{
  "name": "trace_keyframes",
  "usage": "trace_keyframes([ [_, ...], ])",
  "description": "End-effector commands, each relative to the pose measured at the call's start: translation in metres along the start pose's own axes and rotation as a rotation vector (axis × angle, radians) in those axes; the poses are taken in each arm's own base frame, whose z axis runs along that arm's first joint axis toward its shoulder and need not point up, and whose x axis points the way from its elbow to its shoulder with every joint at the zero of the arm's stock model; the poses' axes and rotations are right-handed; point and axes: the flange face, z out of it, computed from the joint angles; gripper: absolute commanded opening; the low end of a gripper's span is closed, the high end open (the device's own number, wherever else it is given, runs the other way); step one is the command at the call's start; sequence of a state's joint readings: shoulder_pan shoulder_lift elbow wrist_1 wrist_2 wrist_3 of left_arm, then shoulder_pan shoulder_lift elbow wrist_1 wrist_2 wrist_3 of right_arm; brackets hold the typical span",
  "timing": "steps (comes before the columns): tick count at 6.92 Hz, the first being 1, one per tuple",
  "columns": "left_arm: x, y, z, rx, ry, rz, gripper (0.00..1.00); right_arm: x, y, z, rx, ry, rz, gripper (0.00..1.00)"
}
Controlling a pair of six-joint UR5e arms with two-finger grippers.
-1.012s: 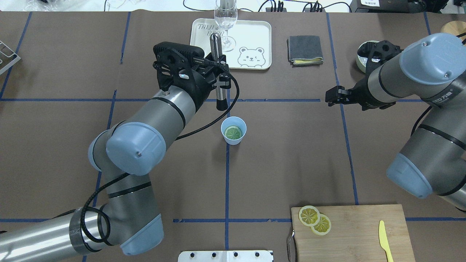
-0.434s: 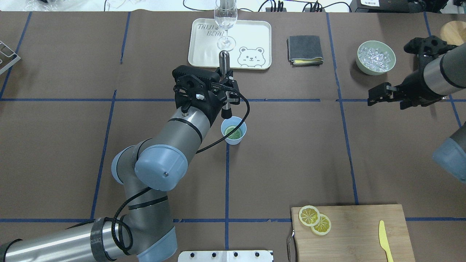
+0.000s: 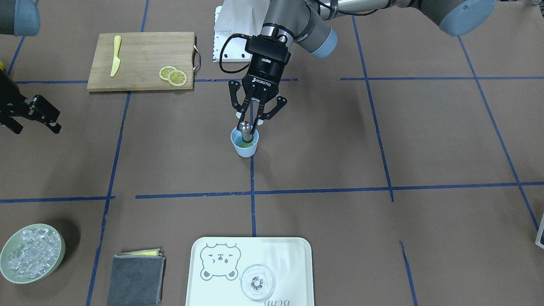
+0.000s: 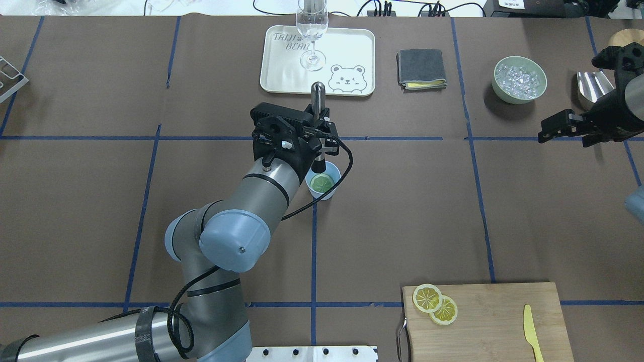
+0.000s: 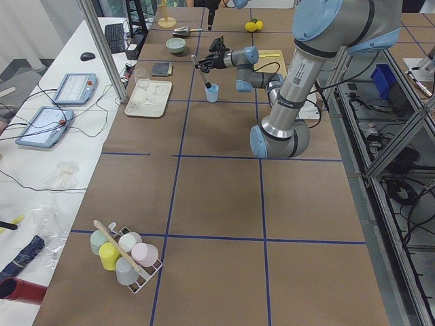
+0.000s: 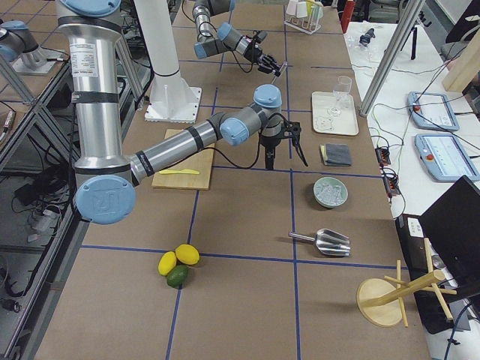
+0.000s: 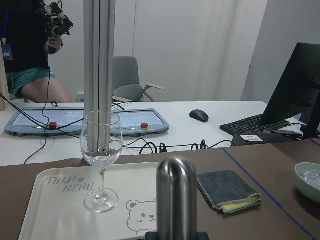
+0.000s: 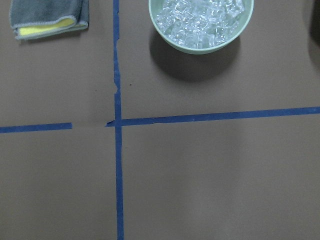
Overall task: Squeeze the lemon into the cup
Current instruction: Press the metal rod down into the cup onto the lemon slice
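The light-blue cup stands at the table's middle and also shows in the front view. A round slice, the lemon, lies inside it and looks greenish. My left gripper is shut on an upright steel muddler. The muddler's black tip is just above the cup's back rim. In the front view the left gripper is right above the cup. My right gripper is open and empty, far to the right, near the ice bowl.
Two more lemon slices and a yellow knife lie on a wooden board at front right. A glass stands on a bear tray. A grey cloth, a bowl of ice and a metal scoop are at the back right.
My left arm carried the muddler toward me and down, from behind the cup to just above its back rim. My right arm pulled back to the right, uncovering the ice bowl.
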State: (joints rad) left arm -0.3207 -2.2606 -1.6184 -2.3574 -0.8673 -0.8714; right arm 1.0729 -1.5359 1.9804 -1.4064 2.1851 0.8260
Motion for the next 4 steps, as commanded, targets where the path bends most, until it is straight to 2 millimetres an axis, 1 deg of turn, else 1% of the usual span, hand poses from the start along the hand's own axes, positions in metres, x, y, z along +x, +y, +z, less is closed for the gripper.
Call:
trace_keyframes([
  [1,0.006,0.018,0.004,-0.023,-0.005,0.017,0.00,0.004,0.000,0.000,-0.001,0.003,0.002,1.00],
  [2,0.004,0.025,0.009,-0.025,-0.007,0.020,0.00,0.005,0.000,0.001,-0.003,0.005,0.004,1.00],
  [3,0.001,0.040,0.015,-0.026,-0.001,0.018,0.00,0.005,0.001,0.001,-0.002,0.004,0.005,1.00],
  [4,0.000,0.044,0.016,-0.028,-0.001,0.021,0.00,0.004,0.000,0.000,-0.001,0.003,0.004,1.00],
])
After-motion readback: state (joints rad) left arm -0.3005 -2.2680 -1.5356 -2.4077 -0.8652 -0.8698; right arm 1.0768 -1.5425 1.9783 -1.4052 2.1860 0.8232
